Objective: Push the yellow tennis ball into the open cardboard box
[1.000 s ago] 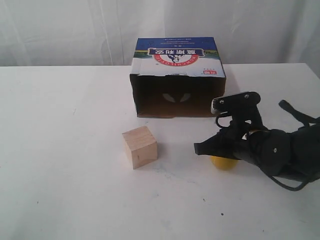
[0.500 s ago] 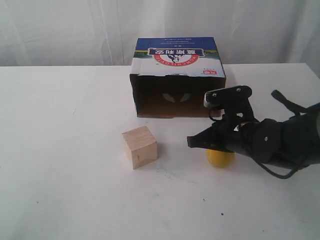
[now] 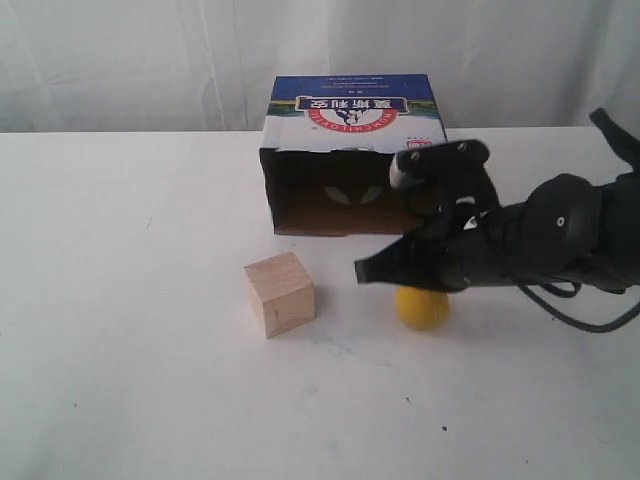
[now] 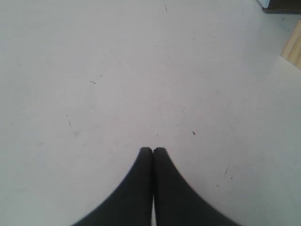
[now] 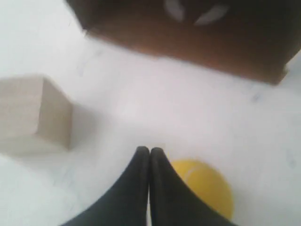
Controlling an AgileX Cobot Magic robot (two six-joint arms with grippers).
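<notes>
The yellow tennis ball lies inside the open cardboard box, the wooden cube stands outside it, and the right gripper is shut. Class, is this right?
No. The exterior view shows the yellow tennis ball on the table in front of the open cardboard box, not inside. The rest holds.

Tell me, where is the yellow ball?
In the exterior view the ball lies right of centre on the table, next to the right claw, with the wooden block to its left and the open box behind it.
</notes>
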